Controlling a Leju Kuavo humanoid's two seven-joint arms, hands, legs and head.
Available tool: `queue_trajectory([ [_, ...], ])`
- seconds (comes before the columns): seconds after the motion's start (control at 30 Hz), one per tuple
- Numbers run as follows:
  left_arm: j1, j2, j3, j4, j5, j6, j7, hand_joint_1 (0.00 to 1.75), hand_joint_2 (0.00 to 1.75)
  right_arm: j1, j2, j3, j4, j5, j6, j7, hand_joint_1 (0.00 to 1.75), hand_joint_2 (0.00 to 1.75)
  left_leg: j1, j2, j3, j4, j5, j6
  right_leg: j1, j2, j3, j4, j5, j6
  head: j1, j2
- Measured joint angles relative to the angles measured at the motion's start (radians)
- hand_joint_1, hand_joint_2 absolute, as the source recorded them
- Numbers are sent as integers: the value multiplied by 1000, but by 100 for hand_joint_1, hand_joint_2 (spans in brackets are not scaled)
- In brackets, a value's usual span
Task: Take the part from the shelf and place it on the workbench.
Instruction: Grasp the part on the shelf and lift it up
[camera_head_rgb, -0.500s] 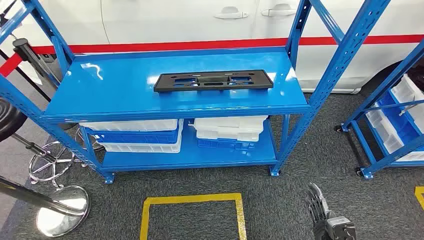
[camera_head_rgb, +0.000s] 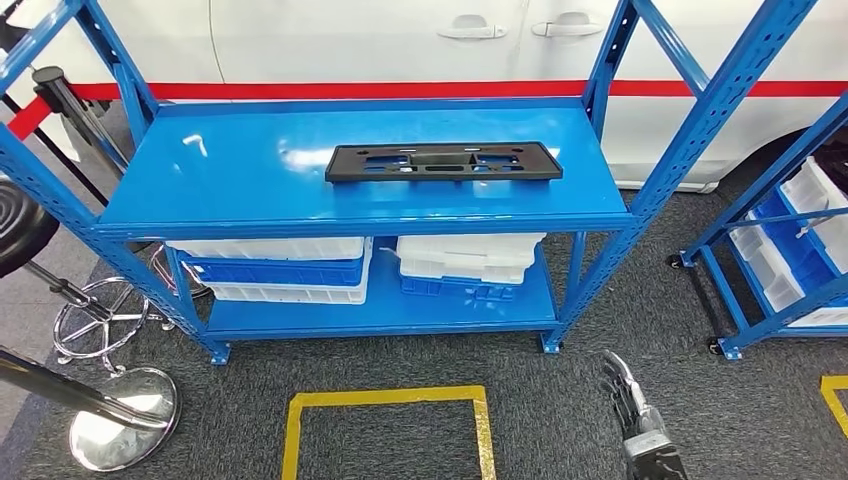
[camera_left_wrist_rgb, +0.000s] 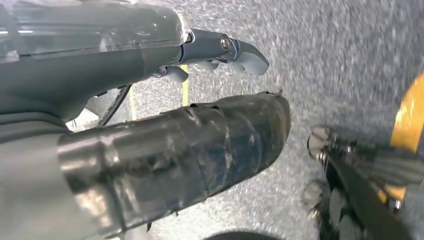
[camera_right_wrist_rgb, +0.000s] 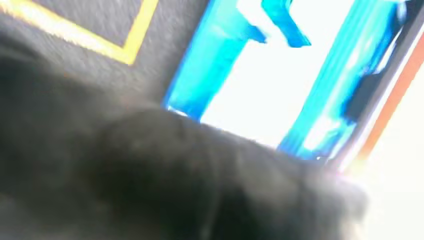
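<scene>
The part (camera_head_rgb: 443, 162), a long flat black plastic frame with cut-outs, lies on the top board of the blue shelf (camera_head_rgb: 230, 185), right of its middle. My right hand (camera_head_rgb: 632, 410) hangs over the carpet in front of the shelf's right post, near the height of the top board, fingers stretched out and holding nothing. In the right wrist view that hand (camera_right_wrist_rgb: 150, 175) is a dark blur with the blue shelf (camera_right_wrist_rgb: 220, 55) beyond it. In the left wrist view my left hand (camera_left_wrist_rgb: 165, 115) hangs over the grey carpet, its thumb and fingers apart and holding nothing.
White and blue bins (camera_head_rgb: 280, 268) are stacked on the lower board. A second blue rack (camera_head_rgb: 790, 240) stands to the right. A white car (camera_head_rgb: 350, 40) is behind. A chrome stanchion base (camera_head_rgb: 125, 418) and stool base (camera_head_rgb: 100, 320) sit left. Yellow tape (camera_head_rgb: 385, 398) marks the floor.
The whole picture has shifted slightly, so the camera has moved; the shelf now sits a little further right in the picture. My right hand shows a little higher and further left.
</scene>
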Motion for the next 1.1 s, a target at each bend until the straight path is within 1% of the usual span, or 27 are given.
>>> queue_trajectory([
  [0.03, -1, 2, -5, 0, -6, -5, 3, 0, 0, -19, -6, 4, 7, 12, 5, 5, 0, 0, -1, 0, -1, 1, -1, -3, 3, 0, 18, -42, 14, -4, 0, 0],
  [0.07, -3, 4, -11, 0, -11, -9, 5, 0, 0, -41, -11, 7, 15, 21, 16, 9, 0, 0, -2, 1, -2, 2, -2, -7, 6, 0, 27, -64, 18, -8, 0, 0],
  [0.1, -5, 7, -16, 0, -16, -11, 7, 0, 0, -59, -15, 9, 24, 26, 29, 12, 0, 0, -4, 1, -3, 2, -2, -11, 9, 1, 25, -65, 19, -9, 0, 0],
  [0.17, -8, 11, -25, 0, -20, -14, 8, 0, 0, -88, -19, 10, 39, 30, 48, 14, 0, 0, -3, 0, -3, 7, -6, -21, 3, 0, 26, -73, 24, -15, 0, 0],
  [0.2, -9, 13, -28, 0, -21, -15, 8, 0, 0, -96, -20, 10, 43, 33, 53, 14, 0, 0, -3, 0, -7, 18, -15, -26, 0, -2, 27, -77, 26, -20, 0, 0],
  [0.23, -10, 15, -32, 0, -23, -19, 9, 0, 0, -105, -21, 11, 48, 43, 58, 14, 0, 0, -2, -1, -23, 55, -40, -31, -4, -3, 28, -80, 28, -25, 0, 0],
  [0.27, -10, 17, -35, 0, -25, -25, 9, 0, 0, -114, -23, 11, 52, 55, 66, 14, 0, 0, 0, -2, -48, 108, -72, -35, -4, -5, 28, -81, 29, -28, 0, 0],
  [0.33, -8, 20, -42, 0, -32, -42, 11, 0, 0, -144, -27, 8, 64, 83, 97, 15, 0, 0, 5, -2, -111, 240, -132, -42, -4, -5, 24, -80, 29, -31, 0, 0],
  [0.37, -8, 22, -46, 0, -35, -49, 13, 0, 0, -166, -28, 3, 73, 95, 120, 17, 0, 0, 7, -2, -128, 275, -136, -45, -5, -5, 24, -79, 29, -31, 0, 0],
  [0.4, -8, 25, -50, 0, -38, -55, 14, 0, 0, -193, -29, -3, 84, 105, 145, 20, 0, 0, 9, -2, -131, 276, -122, -47, -5, -4, 24, -77, 29, -31, 0, 0],
  [0.43, -9, 27, -54, 0, -40, -60, 14, 0, 0, -223, -29, -12, 96, 114, 169, 25, 0, 0, 11, -2, -116, 244, -92, -48, -6, -2, 25, -76, 29, -30, 0, 0],
  [0.47, -10, 29, -58, 0, -43, -64, 15, 0, 0, -258, -29, -22, 110, 123, 193, 31, 0, 0, 12, -1, -85, 175, -50, -47, -7, -1, 26, -75, 28, -28, 0, 0],
  [0.5, -11, 31, -61, 0, -44, -67, 15, 0, 0, -297, -29, -30, 125, 132, 213, 38, 0, 0, 13, -1, -55, 107, -22, -45, -6, 1, 26, -73, 27, -26, 0, 0],
  [0.53, -13, 33, -63, 0, -45, -70, 15, 0, 0, -339, -29, -38, 142, 139, 231, 45, 0, 0, 12, -1, -33, 54, -2, -42, -5, 2, 24, -71, 28, -21, 0, 0],
  [0.57, -15, 34, -66, 0, -46, -73, 15, 0, 0, -382, -29, -45, 161, 146, 246, 52, 0, 0, 10, -2, -20, 21, 7, -38, -4, 4, 21, -69, 29, -15, 0, 0],
  [0.6, -18, 34, -69, 0, -47, -75, 13, 0, 0, -421, -29, -48, 179, 150, 257, 58, 0, 0, 7, -3, -21, 14, 6, -34, -3, 4, 18, -69, 31, -8, 1, 0],
  [0.67, -21, 34, -76, 0, -48, -78, 10, 0, 0, -492, -29, -52, 209, 157, 274, 67, 0, 0, 6, -3, -24, 8, 14, -21, -5, 4, 14, -69, 34, 5, 1, 0],
  [0.73, -22, 33, -81, 0, -48, -80, 7, 0, 0, -544, -29, -53, 227, 163, 282, 73, 0, 0, 8, -2, -22, -2, 23, -7, -8, 3, 6, -50, 19, 13, 1, 0],
  [0.77, -23, 32, -82, 0, -47, -81, 7, 0, 0, -557, -29, -53, 231, 165, 284, 75, 0, 0, 9, -1, -21, -6, 26, -2, -9, 2, 2, -40, 10, 14, 1, 0],
  [0.8, -23, 32, -82, 0, -47, -81, 7, 0, 0, -563, -29, -53, 233, 167, 284, 76, 0, 0, 9, -1, -21, -7, 27, 0, -9, 1, -2, -32, 4, 15, 1, 0],
  [0.93, -23, 32, -82, 0, -47, -81, 7, 0, 0, -565, -29, -53, 233, 167, 284, 76, 0, 0, 9, -1, -21, -7, 27, 0, -8, 1, -4, -26, 0, 15, 1, 0],
  [0.97, -23, 32, -83, 0, -47, -81, 7, 0, 0, -569, -29, -53, 234, 168, 284, 77, 0, 0, 9, -1, -22, -7, 27, 1, -8, 1, -11, -12, -8, 15, 1, 0],
  [1.0, -22, 32, -83, 0, -47, -81, 7, 0, 0, -578, -29, -53, 239, 171, 284, 79, 0, 0, 9, -1, -23, -7, 28, 2, -7, 1, -30, 30, -30, 17, 1, 0],
  [1.03, -22, 31, -84, 0, -47, -82, 8, 0, 0, -592, -28, -53, 247, 177, 284, 83, 0, 0, 8, -1, -25, -6, 28, 3, -7, 1, -59, 90, -57, 19, 1, 0],
  [1.07, -22, 31, -85, 0, -46, -84, 11, 0, 0, -611, -27, -52, 258, 188, 283, 89, 0, 0, 6, -2, -27, -5, 28, 4, -6, 1, -87, 148, -74, 20, 1, 0],
  [1.1, -22, 30, -85, 0, -44, -85, 18, 0, 0, -642, -25, -49, 273, 204, 282, 96, 0, 0, 3, -3, -27, -2, 27, 4, -5, 1, -83, 135, -52, 16, 1, 0],
])
